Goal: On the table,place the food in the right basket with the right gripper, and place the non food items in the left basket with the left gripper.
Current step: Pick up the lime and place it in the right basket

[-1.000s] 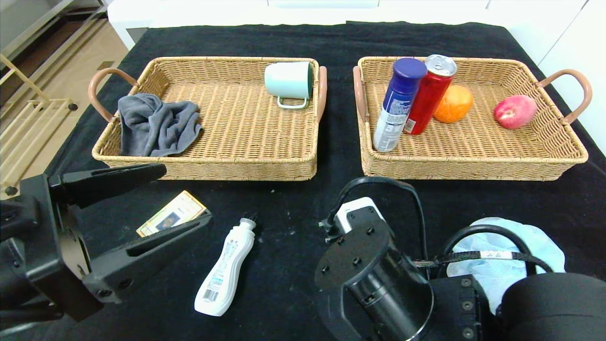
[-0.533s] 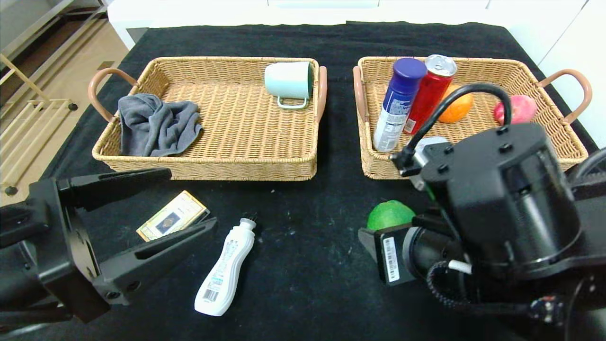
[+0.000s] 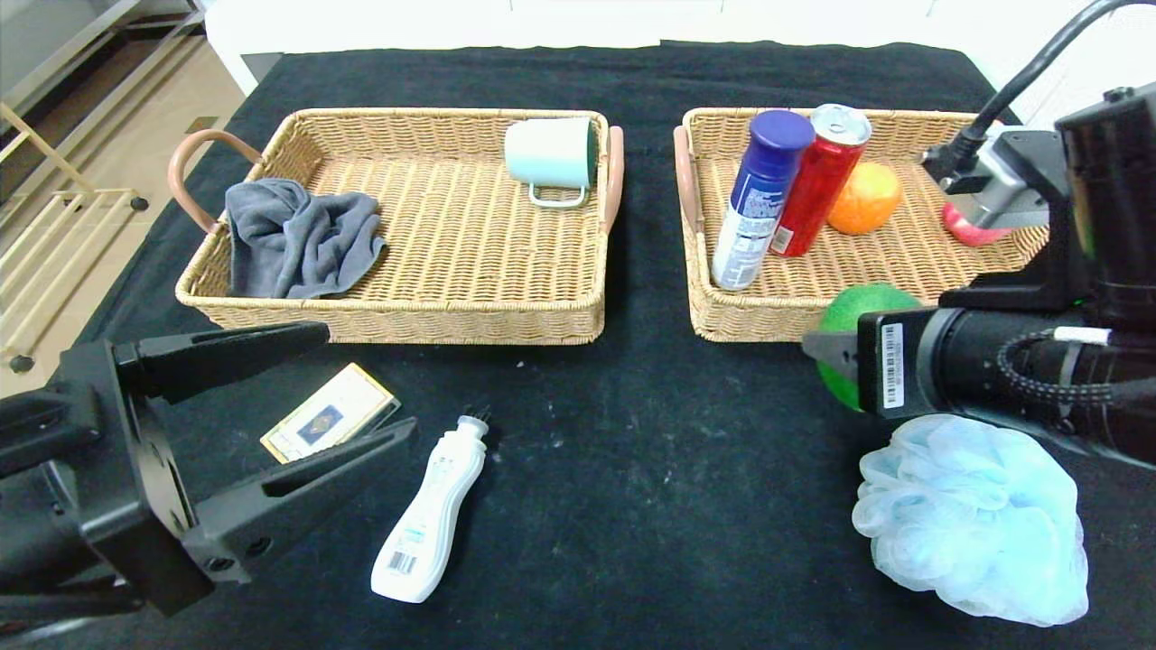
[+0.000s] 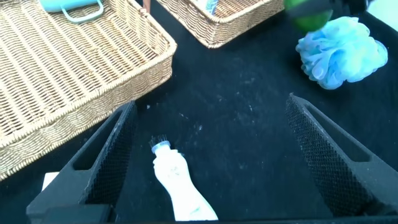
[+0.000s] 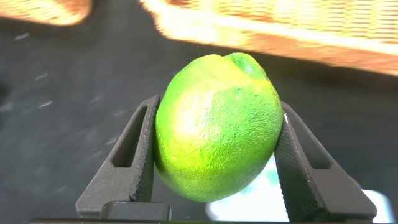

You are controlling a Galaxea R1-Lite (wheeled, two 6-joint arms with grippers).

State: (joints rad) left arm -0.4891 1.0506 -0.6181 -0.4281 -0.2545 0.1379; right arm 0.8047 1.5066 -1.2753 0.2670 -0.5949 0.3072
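Lime (image 5: pixel 217 127) sits clamped in the right gripper (image 5: pixel 214 155) at the right basket's (image 3: pixel 903 307) near rim, while the left gripper (image 3: pixel 298 397) gapes empty over the table's (image 3: pixel 632 451) near-left corner.

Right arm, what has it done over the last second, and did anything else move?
The right gripper, shut on the green fruit, carried it up off the table toward the right basket, uncovering the blue pouf. The left gripper stayed open and barely moved; the white bottle, card box and both baskets' contents stayed put.
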